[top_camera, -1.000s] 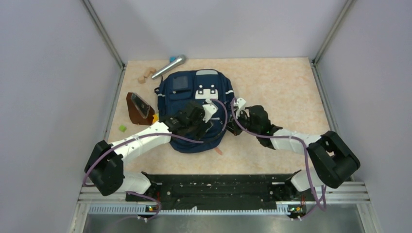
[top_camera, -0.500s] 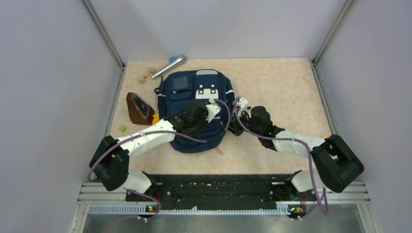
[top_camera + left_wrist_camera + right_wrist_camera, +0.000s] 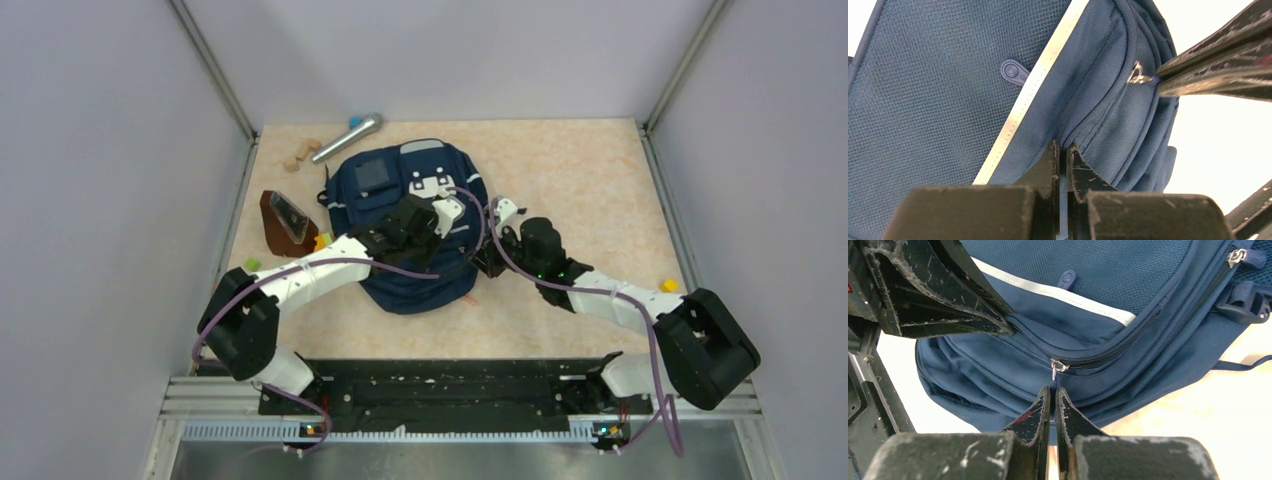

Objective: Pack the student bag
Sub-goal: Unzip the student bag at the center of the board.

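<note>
- the student bag point(image 3: 420, 290) lies flat at the middle of the bench point(image 3: 580, 170), front face up, with both arms reaching over it from the near edge.
- the left gripper point(image 3: 1063, 147) has its jaws pinched together on a fold of the bag's navy fabric, just beside a light grey stripe point(image 3: 1023, 100).
- the right gripper point(image 3: 1052, 390) has its jaws closed on the tab of the zipper pull point(image 3: 1057, 365), whose metal ring sits on a zip along the bag's right side.
- the two grippers work near each other; the left one's dark fingers fill the upper left of the right wrist view.
- whether the zip is parted behind the pull cannot be told.
- a silver microphone point(image 3: 347, 137) and pale wooden blocks point(image 3: 300, 155) rest by the bag's far left corner.
- a brown wedge-shaped object point(image 3: 285, 222) stands left of the bag, with a small green block point(image 3: 252, 264) nearer the bench's left edge.
- a yellow piece point(image 3: 668, 286) lies at the right edge, beside the right arm.
</note>
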Controlling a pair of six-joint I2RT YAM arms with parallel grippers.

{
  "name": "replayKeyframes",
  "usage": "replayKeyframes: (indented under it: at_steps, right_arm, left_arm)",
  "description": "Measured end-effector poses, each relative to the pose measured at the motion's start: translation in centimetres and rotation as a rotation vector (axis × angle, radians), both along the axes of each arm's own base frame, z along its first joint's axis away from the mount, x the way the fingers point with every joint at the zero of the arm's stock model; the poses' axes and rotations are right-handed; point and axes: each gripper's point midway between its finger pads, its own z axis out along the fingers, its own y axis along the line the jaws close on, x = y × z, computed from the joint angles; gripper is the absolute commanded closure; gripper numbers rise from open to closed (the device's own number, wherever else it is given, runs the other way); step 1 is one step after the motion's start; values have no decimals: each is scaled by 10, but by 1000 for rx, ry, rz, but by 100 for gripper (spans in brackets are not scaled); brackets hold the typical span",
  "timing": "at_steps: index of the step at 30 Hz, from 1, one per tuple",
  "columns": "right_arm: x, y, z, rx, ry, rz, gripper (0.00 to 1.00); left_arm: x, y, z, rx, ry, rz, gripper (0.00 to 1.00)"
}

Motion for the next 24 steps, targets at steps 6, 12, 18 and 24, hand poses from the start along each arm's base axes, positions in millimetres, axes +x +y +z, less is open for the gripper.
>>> replayKeyframes:
  at_steps: [6, 12, 18, 24]
  right_arm:
    - [0, 4, 3, 15, 0, -17, 100]
    - [1, 7, 2, 35, 28, -64, 100]
    - [4, 5, 1, 48, 52, -120, 100]
    - [5, 5, -1, 55, 72, -149, 100]
  left_arm:
    - [4, -17, 2, -84, 15, 13, 87]
    - [7, -19, 10, -145, -20, 41, 51]
    - [-1, 9, 23, -168, -87, 142, 42]
    - [-17, 49, 19, -186, -108, 309, 35]
